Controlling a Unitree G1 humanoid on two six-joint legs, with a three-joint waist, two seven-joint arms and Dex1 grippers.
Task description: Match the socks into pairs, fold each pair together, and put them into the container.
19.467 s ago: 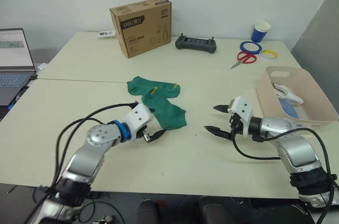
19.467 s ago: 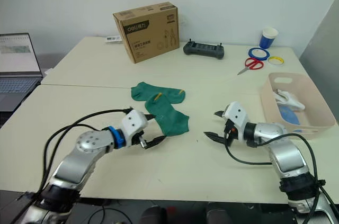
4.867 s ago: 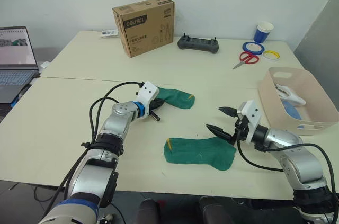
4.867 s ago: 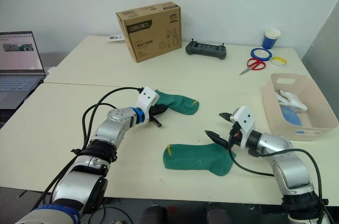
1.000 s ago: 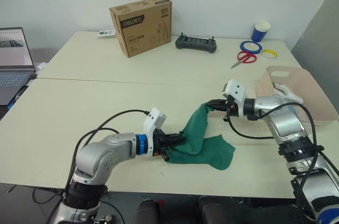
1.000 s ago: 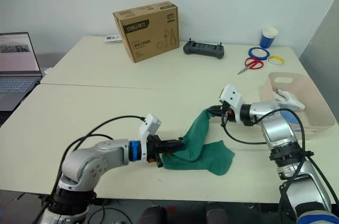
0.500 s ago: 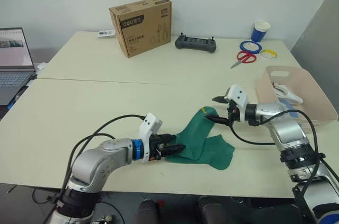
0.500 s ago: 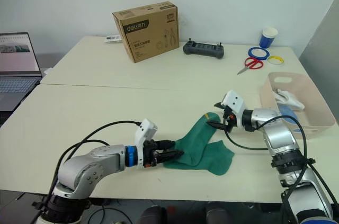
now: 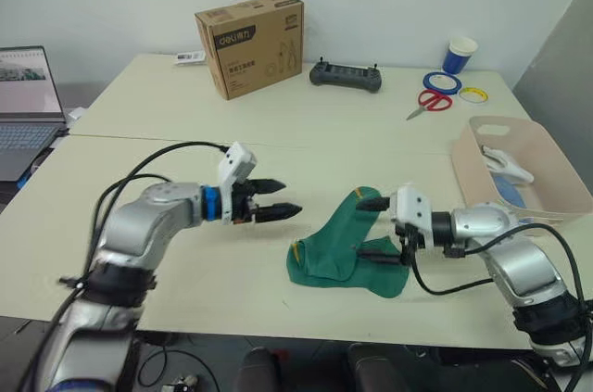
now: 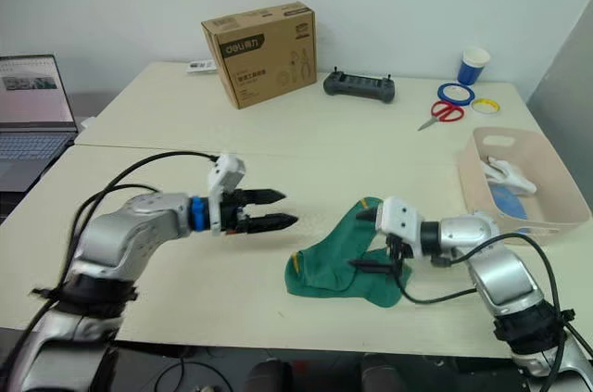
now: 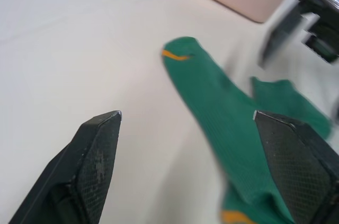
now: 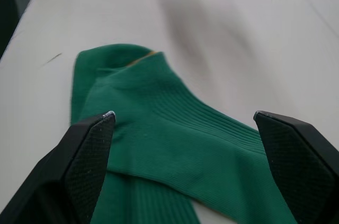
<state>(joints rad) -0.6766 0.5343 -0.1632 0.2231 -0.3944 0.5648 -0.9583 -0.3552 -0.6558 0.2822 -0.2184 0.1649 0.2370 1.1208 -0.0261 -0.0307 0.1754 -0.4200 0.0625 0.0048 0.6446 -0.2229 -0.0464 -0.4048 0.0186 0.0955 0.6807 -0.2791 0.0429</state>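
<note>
Two dark green socks (image 9: 338, 246) lie one across the other on the table's front middle, with small yellow marks at their ends; the right wrist view shows them overlapped (image 12: 175, 134). My right gripper (image 9: 367, 228) stands open just over their right side, one finger above and one below the upper sock's cuff. My left gripper (image 9: 289, 198) hangs open and empty to the left of the socks, apart from them. The pale pink container (image 9: 565, 197) stands at the right edge and holds a white sock (image 9: 505, 162) and a light blue sock (image 9: 506, 190).
At the back stand a brown cardboard box (image 9: 248, 44), a black controller (image 9: 345, 75), red scissors (image 9: 428, 100), tape rolls (image 9: 439, 82) and a blue cup (image 9: 459, 54). A laptop (image 9: 28, 100) sits at the far left.
My left gripper has let go of the green sock, opened and drawn back to the left. The sock has settled flat on the other. My right gripper has moved over the socks.
</note>
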